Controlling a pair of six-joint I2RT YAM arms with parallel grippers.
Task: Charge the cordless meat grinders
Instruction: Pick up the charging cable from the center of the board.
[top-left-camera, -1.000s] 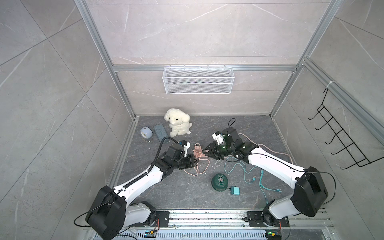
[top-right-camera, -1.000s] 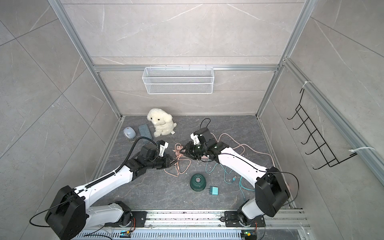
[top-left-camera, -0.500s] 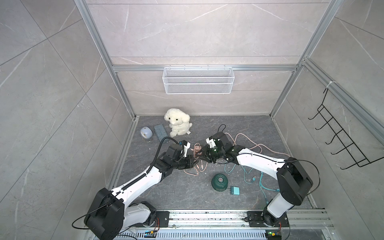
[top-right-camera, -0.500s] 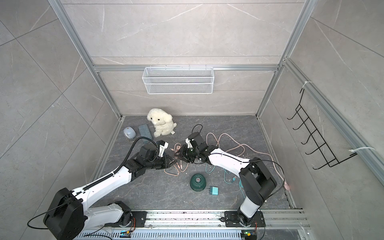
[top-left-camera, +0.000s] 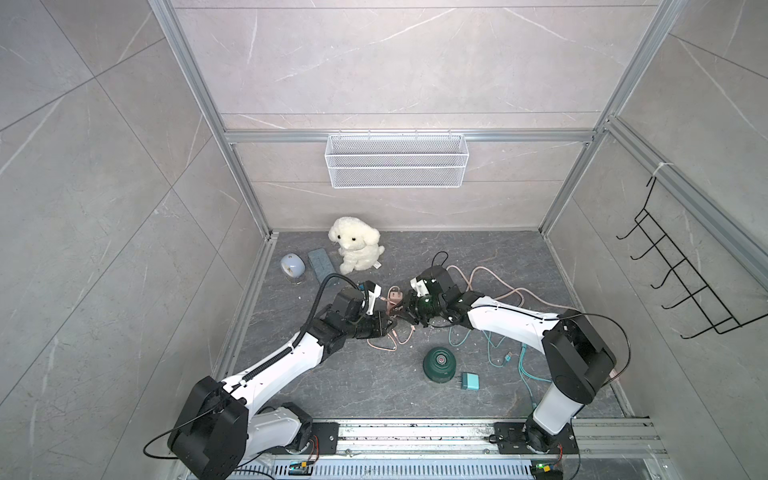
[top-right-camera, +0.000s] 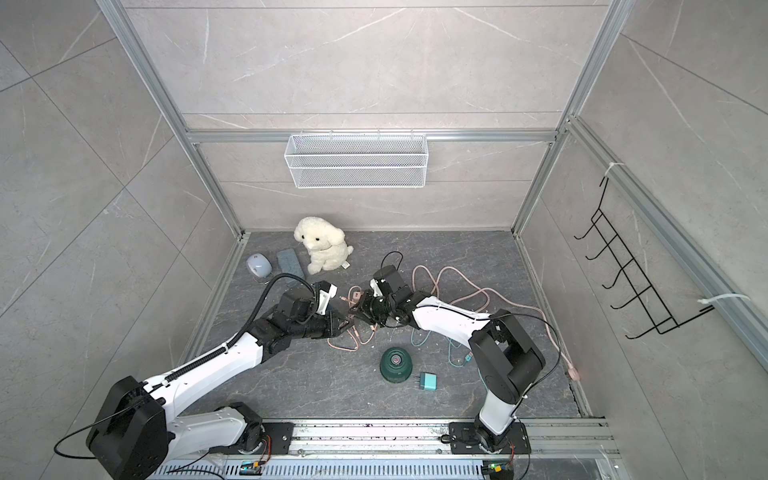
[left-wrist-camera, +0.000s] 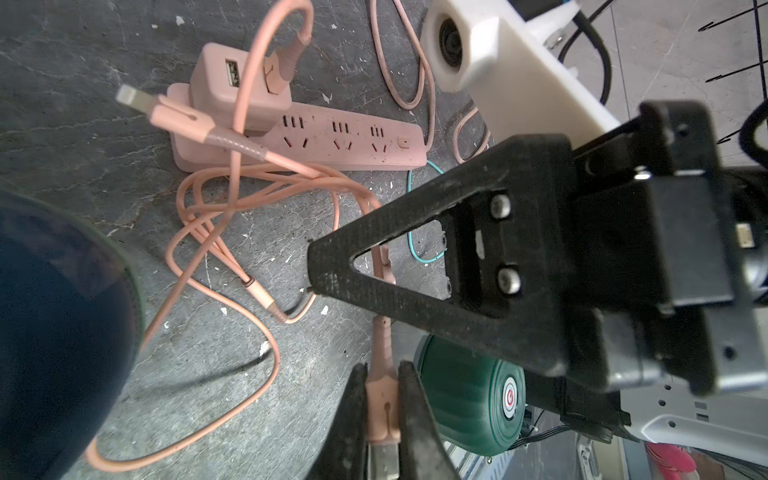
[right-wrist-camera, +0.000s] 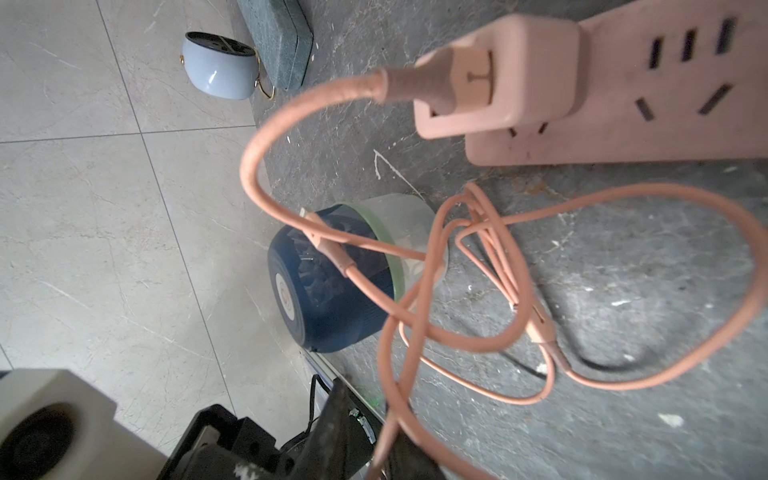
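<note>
The dark green cordless meat grinder stands upright near the front of the floor, apart from both arms. The navy one stands upright on a clear bowl; in both top views the left arm hides it. My left gripper is shut on the USB plug of a pink cable. My right gripper faces it tip to tip, with a strand of the same pink cable pinched between its jaws. A pink adapter sits in a pink power strip.
A teal adapter and teal cable lie right of the green grinder. A plush dog, a grey-green case and a pale grey-blue gadget sit at the back left. A wire basket hangs on the back wall.
The right arm has swung left until its gripper meets the left one, and its jaws have closed in on the pink cable. The left arm has hardly moved.
</note>
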